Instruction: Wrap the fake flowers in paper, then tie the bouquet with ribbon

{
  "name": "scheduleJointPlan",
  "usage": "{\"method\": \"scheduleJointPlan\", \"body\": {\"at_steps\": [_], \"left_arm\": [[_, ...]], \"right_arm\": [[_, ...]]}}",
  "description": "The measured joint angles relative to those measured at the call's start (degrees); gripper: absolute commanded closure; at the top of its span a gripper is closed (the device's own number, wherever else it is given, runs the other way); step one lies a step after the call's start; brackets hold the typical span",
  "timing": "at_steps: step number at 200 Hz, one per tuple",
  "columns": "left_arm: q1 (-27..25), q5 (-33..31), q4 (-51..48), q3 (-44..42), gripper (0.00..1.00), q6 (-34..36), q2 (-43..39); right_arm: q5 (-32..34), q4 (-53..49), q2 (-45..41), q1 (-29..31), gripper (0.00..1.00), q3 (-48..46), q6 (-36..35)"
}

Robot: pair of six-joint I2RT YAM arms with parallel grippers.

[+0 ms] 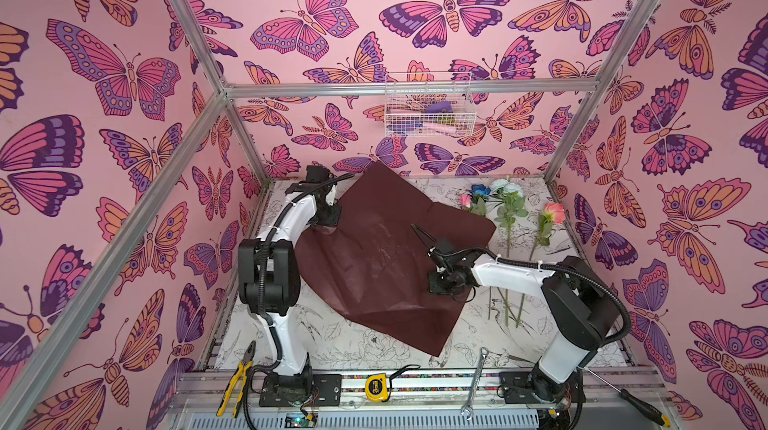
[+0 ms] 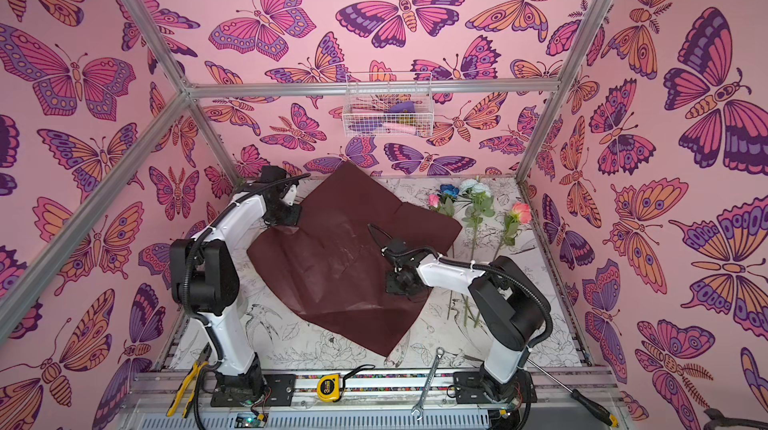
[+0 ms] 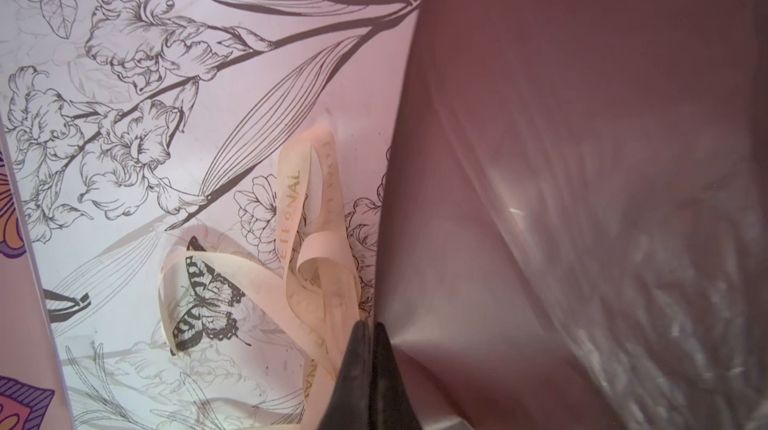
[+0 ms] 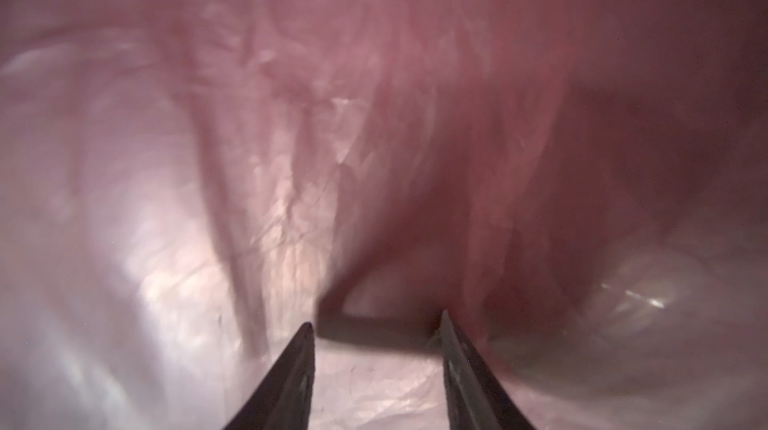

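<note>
Plainly the job is at its opening step, laying out the wrap, with no tying begun. The wrapping paper (image 1: 386, 266) lies spread and creased over the middle of the table (image 1: 340, 340), one far corner riding up against the back wall. The fake flowers (image 1: 504, 189) lie loose on the table just beside the paper's right edge. Their heads point toward the back wall and their stems run toward the near side, and none of them is on the sheet.

The left gripper (image 3: 371, 332) is closed tight, pinching the paper's left edge; the sheet puckers where the tips meet. The cream ribbon (image 3: 309, 270) lies curled on the table right beside that pinch (it is hidden under the arm in both top views).

The right gripper (image 4: 376, 320) hangs low over the near right part of the paper with its jaws partly apart. Nothing is between them, and whether the tips touch the sheet I cannot tell.

Next, I judge, the sheet needs settling flat. Then the right arm should cross to the stems and bring the flowers onto the paper one by one. The thin stems call for a narrow, well-centred pinch, and the glossy sheet may slide if dragged.
</note>
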Motion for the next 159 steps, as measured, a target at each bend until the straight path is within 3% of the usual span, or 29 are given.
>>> {"method": "scheduleJointPlan", "body": {"at_steps": [41,110,135,159], "left_arm": [[0.0,0.4,0.0,0.3,1.0,-0.4,1.3],[0.0,-0.7,3.0,-1.4,1.0,-2.8,4.5],[0.0,-1.4,4.7,-3.0,0.91,-3.9,4.5],[0.1,-1.7,6.4,-4.0,0.7,-5.3,4.5]], "right_arm": [[0.4,-0.4,-4.4,1.5,0.49,-4.5,4.8],[2.6,-3.7,-6.4,1.6,0.46,-5.8,6.8],[4.4,-5.3,-6.4,1.5,0.46,-5.6,6.7],[5.7,-6.7,-5.9,1.5,0.46,-5.0,6.6]]}}
